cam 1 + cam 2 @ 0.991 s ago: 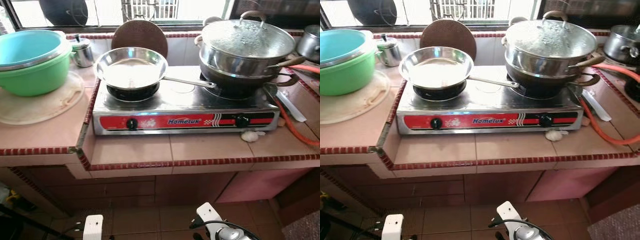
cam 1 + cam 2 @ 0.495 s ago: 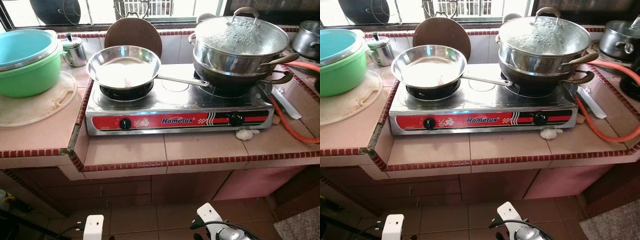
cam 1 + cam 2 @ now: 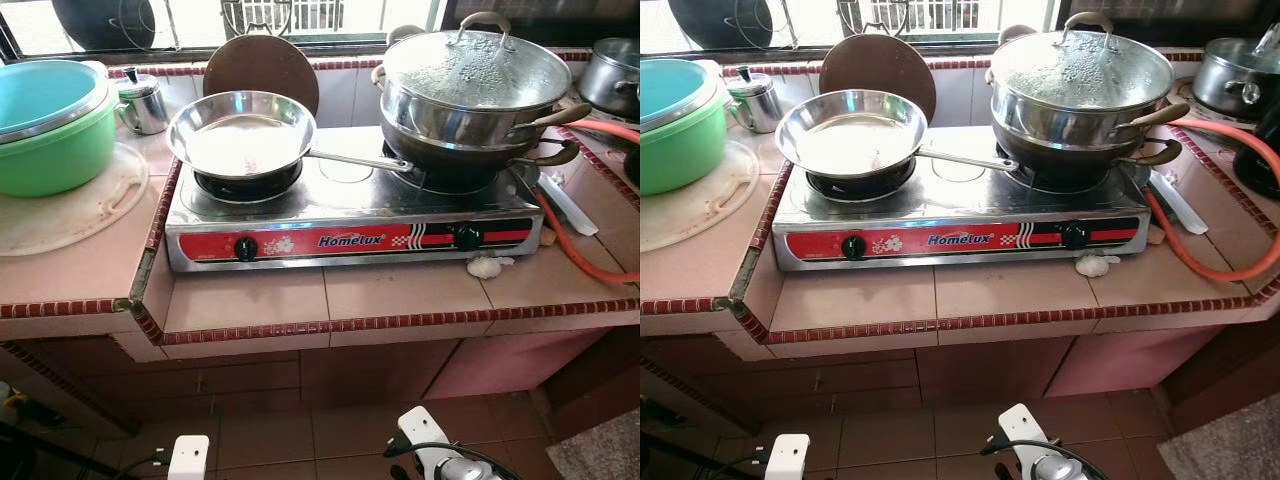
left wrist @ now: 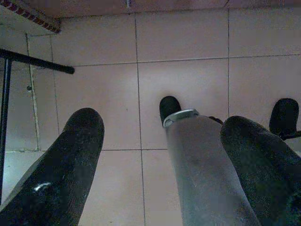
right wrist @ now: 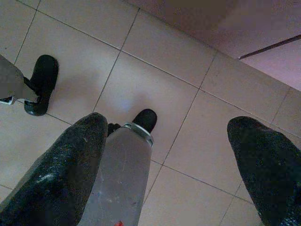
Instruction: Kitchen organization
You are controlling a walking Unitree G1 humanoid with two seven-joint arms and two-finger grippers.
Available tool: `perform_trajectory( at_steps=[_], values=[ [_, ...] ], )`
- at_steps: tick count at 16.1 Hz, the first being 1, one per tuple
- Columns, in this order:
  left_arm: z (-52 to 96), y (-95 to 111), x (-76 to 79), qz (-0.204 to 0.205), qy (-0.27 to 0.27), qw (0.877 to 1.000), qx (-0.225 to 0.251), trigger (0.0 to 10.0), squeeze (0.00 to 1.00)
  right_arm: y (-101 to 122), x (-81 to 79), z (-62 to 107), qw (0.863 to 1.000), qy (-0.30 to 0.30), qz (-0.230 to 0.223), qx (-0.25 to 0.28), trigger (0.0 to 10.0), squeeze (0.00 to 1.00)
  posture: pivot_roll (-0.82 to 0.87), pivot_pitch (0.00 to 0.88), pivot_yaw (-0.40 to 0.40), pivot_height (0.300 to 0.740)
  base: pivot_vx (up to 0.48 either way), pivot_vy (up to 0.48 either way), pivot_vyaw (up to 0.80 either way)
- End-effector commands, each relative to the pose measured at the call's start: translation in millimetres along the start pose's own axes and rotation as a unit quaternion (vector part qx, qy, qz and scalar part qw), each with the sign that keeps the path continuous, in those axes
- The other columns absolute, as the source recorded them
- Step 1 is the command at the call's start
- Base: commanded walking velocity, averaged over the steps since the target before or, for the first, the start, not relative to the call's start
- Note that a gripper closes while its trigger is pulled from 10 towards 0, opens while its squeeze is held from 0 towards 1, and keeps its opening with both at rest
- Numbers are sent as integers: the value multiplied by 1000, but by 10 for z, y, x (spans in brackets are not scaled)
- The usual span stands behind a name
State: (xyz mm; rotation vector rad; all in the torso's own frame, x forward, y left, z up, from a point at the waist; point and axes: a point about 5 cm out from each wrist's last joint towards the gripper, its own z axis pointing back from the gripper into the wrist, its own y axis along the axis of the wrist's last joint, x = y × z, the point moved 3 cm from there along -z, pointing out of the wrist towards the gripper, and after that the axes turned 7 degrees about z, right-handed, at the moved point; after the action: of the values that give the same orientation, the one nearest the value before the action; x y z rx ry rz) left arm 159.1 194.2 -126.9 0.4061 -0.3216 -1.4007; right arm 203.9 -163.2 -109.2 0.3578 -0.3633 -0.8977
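The whole scene slides a little between the earlier pictures and now: the stove (image 3: 350, 215) sits slightly further left in view, and more of the counter (image 3: 400, 295) at the right shows. That is the head camera moving as the robot settles in front of the counter; the cookware itself keeps its places. For a tidying job this means the robot is squaring up to the stove, with no item yet picked out by either arm.

The steel frying pan (image 3: 240, 135) rests on the left burner, its handle pointing toward 3 o'clock. At 2 o'clock from it, the lidded steel pot (image 3: 470, 85) stands stacked on a dark pan on the right burner. The green basin (image 3: 55, 125) sits at 9 o'clock on a pale round board (image 3: 75, 210), with a small lidded tin (image 3: 143, 98) near it at the back. A round brown board (image 3: 262, 65) leans against the wall at 12 o'clock.

Both arms hang low. The left end effector (image 4: 160, 150) points at the floor tiles, fingers spread apart and holding nothing; the right end effector (image 5: 178, 155) is likewise spread and bare.

In the way: an orange hose (image 3: 580, 245) loops at 3 o'clock beside the stove, a garlic bulb (image 3: 485, 267) lies just in front of it, and the pan handle reaches toward the pots.
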Motion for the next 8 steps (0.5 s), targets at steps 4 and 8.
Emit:
perform_trajectory(
  at_steps=[4, 8],
  values=[
    [9, -67, -44, -6, 1, 1000, -11, 10000, 0, -48, 6, 5, 1000, -6, -11, -8, 10000, 0, -127, 35, 29, 740, 0, 0, 0],
    [4, 35, -64, -5, 6, 1000, 12, 10000, 0, -46, 30, 5, 998, -15, -57, -6, 10000, 0, -127, 38, 30, 740, 0, 0, 0]
  ],
)
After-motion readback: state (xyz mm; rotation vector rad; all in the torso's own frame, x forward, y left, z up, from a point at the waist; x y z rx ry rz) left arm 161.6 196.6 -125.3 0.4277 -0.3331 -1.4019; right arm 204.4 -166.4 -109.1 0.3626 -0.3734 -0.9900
